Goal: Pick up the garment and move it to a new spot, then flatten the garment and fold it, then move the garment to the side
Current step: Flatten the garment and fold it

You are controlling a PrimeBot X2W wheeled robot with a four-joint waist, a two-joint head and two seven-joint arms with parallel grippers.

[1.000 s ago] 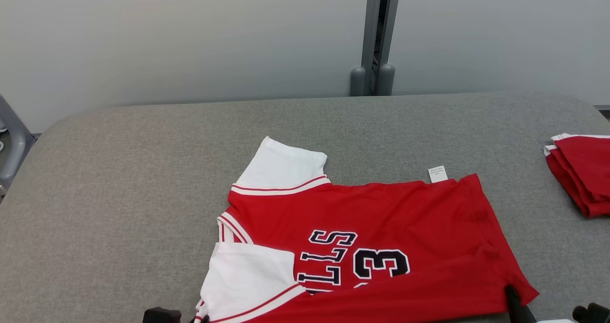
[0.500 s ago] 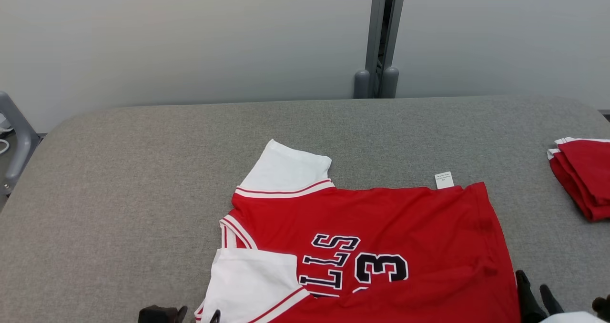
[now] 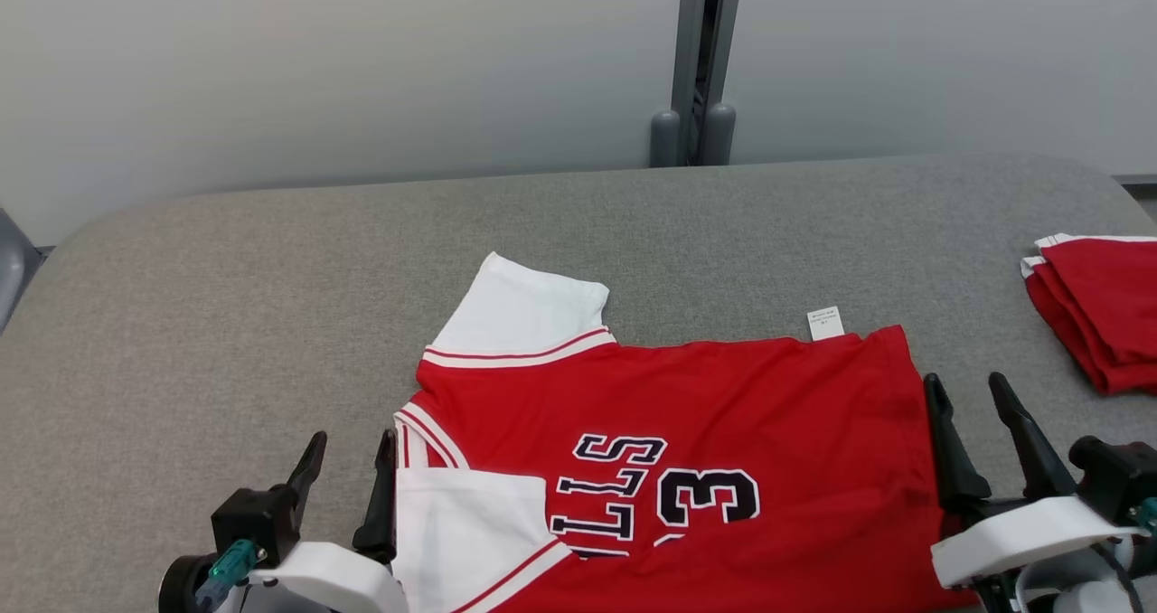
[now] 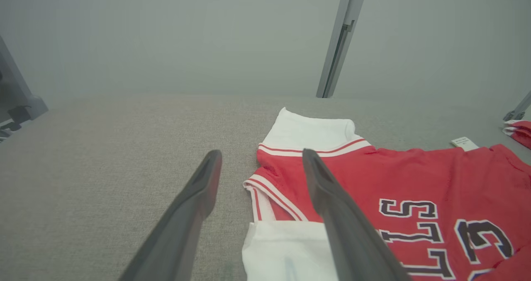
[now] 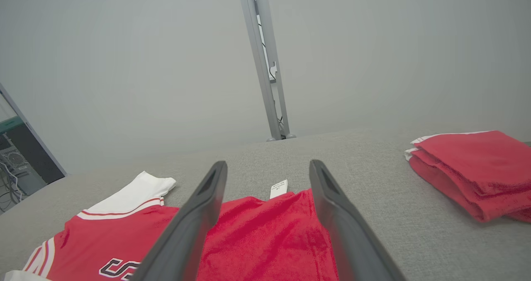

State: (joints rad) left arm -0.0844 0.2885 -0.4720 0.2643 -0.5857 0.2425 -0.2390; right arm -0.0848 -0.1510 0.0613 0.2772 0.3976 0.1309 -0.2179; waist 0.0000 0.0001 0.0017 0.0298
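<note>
Red and white, the garment (image 3: 723,414) lies spread on the grey worktop (image 3: 271,278), its near sleeve turned in over the lettering. Closest in, the left gripper (image 3: 353,437) stands just beside the collar end and the right gripper (image 3: 964,382) just beside the hem, both with fingers spread wide, holding nothing. The cloth looks light, limp and slightly slick, so it would likely sag and slide; a seamed corner seems the safest hold. Farther off lie its other sleeve (image 3: 524,310), a tag (image 3: 824,322) and a folded red pile (image 3: 1098,306).
</note>
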